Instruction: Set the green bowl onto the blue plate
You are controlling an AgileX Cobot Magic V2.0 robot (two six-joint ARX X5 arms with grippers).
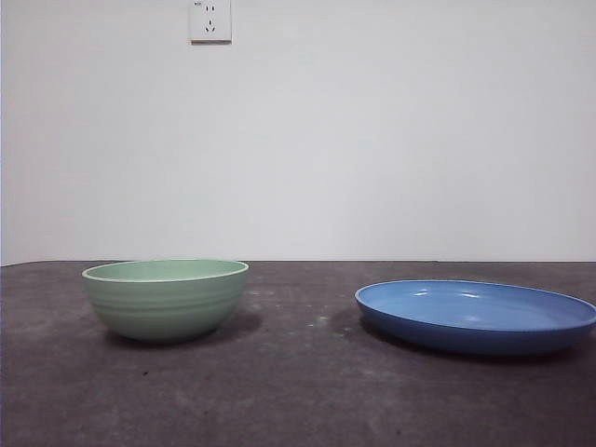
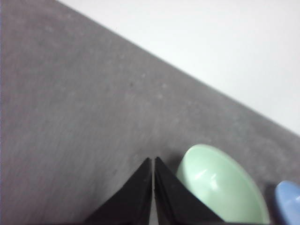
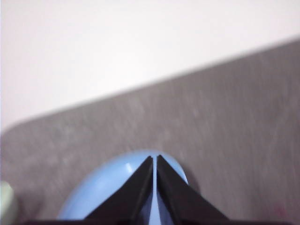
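Observation:
The green bowl (image 1: 166, 298) stands upright on the dark table at the left of the front view. The blue plate (image 1: 475, 315) lies flat at the right, apart from the bowl. Neither arm shows in the front view. In the left wrist view my left gripper (image 2: 153, 161) is shut and empty, raised above the table, with the bowl (image 2: 220, 187) beside its jaws and an edge of the plate (image 2: 288, 201) beyond. In the right wrist view my right gripper (image 3: 155, 159) is shut and empty, raised over the plate (image 3: 108, 187); a sliver of the bowl (image 3: 5, 199) shows at the picture's edge.
The dark grey table (image 1: 298, 391) runs back to a white wall (image 1: 372, 130) with a socket (image 1: 209, 20) high up. Bare tabletop lies between the bowl and the plate.

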